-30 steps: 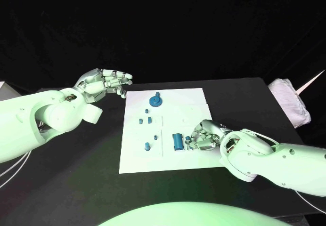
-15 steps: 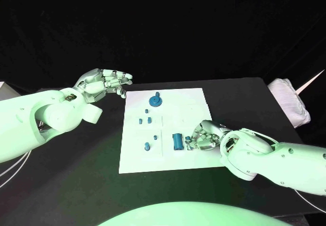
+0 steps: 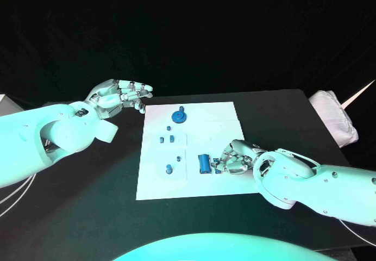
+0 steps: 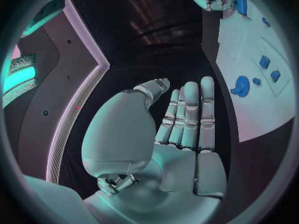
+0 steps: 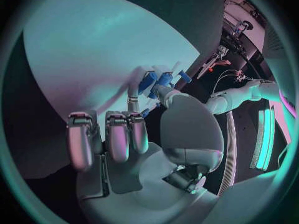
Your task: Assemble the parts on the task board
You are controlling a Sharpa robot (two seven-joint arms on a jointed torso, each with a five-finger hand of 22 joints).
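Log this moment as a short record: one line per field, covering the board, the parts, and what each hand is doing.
board: white task board in the middle of the black table
far part: round blue part near the board's far edge
mid parts: small blue pieces left of centre
near part: blue cylinder beside the right hand
left hand: off the board's far left corner, fingers curled, holding nothing
right hand: on the board, fingertips at a small blue part; grip unclear
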